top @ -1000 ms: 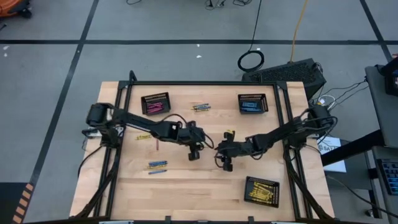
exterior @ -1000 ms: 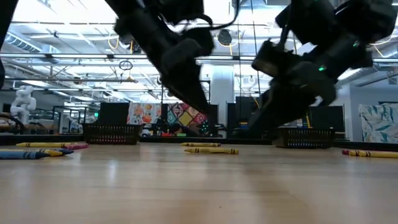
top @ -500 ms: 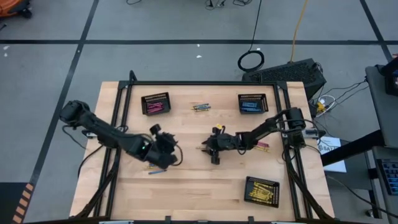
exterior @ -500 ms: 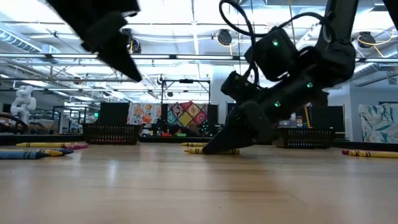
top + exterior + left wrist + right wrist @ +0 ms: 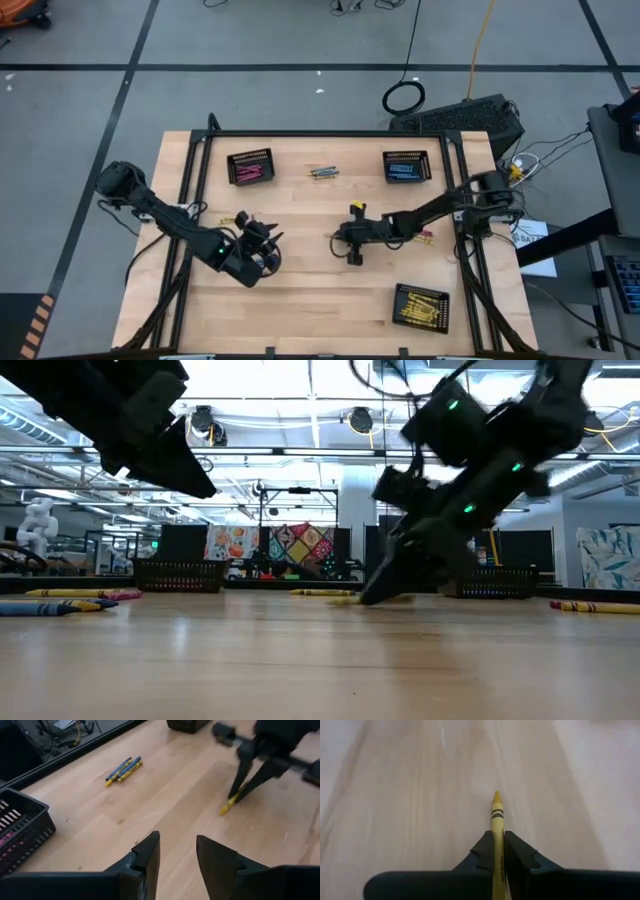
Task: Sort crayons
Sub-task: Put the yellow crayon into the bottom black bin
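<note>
My right gripper point(image 5: 343, 238) is down at the table's middle, shut on a yellow crayon point(image 5: 497, 815). My left gripper point(image 5: 177, 845) hangs open above the table's left half point(image 5: 266, 247), holding nothing. A few blue and yellow crayons point(image 5: 322, 172) lie on the wood at the far middle, also in the left wrist view point(image 5: 123, 769). More crayons lie at the low view's left point(image 5: 60, 600) and right point(image 5: 590, 605). Three black mesh baskets stand on the table: one with pink crayons point(image 5: 250, 167), one with blue point(image 5: 407, 166), one with yellow point(image 5: 421, 306). My right gripper pinches the yellow crayon's rear part point(image 5: 498, 851) between its two fingers. The pointed tip point(image 5: 496, 795) sticks out ahead of the fingertips. The fingers slant down toward the table's left, and the crayon lies flat on the wood.
A black frame point(image 5: 330, 133) runs along the table's far edge and down both sides. Bare wood point(image 5: 320, 300) spreads across the near middle between the arms and the yellow basket.
My left gripper has swung from the table's middle toward the left, staying above the table. My right gripper has gone a little left and come down onto a yellow crayon lying at the middle, which now sits between its fingers.
</note>
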